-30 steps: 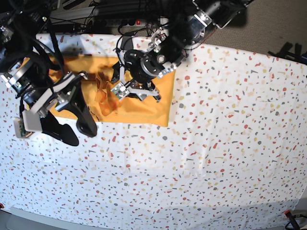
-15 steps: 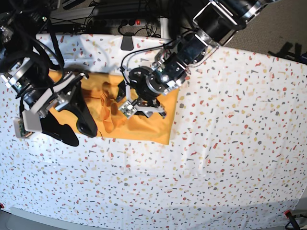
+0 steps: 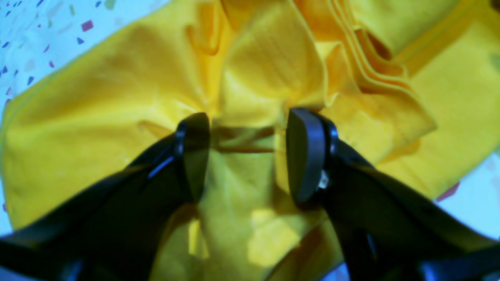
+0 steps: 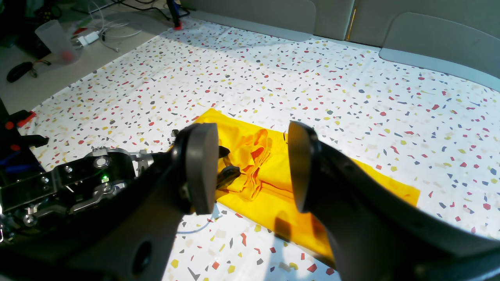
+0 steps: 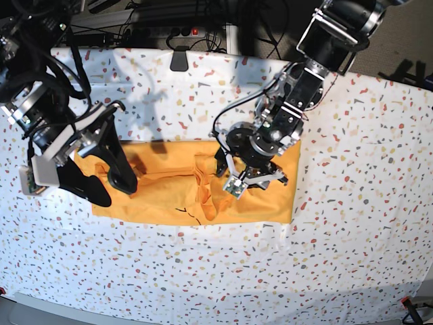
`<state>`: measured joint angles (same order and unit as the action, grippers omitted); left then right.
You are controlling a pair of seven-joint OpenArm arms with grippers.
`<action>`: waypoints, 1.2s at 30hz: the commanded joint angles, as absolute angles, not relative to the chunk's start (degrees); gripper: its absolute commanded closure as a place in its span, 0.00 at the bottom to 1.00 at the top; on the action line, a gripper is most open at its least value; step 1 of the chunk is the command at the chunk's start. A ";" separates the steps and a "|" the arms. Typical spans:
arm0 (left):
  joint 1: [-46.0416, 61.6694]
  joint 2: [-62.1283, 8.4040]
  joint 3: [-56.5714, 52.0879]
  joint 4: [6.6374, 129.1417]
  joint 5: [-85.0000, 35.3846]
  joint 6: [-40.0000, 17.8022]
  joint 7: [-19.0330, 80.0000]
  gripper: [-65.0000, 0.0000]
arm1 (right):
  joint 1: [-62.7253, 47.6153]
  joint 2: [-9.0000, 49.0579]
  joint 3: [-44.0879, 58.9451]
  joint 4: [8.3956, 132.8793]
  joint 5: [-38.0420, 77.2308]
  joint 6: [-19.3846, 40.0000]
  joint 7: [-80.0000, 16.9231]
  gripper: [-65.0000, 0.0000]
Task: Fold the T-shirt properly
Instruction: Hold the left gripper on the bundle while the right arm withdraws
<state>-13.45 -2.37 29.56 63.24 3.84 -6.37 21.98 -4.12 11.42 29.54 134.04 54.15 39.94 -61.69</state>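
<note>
The T-shirt [image 5: 169, 186] lies spread across the left-middle of the speckled cloth [image 5: 352, 203], bunched into ridged folds near its middle. The left gripper [image 3: 244, 154] is pressed down into that fabric, jaws part open, with bunched fabric gripped between the fingertips [image 3: 193, 152]. The right gripper [image 4: 252, 168] hangs above the shirt's left end, jaws parted and holding nothing, its arm hiding that edge in the base view. At the far edge, cables [image 5: 155, 20] and a power strip [image 5: 172, 32]; a translucent cup [image 4: 58, 43] stands off the cloth.
</note>
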 commanded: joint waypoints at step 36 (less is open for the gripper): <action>-12.56 -3.51 29.30 61.60 7.38 -4.91 34.89 0.53 | 26.70 32.40 29.67 75.29 32.08 34.79 -52.25 0.55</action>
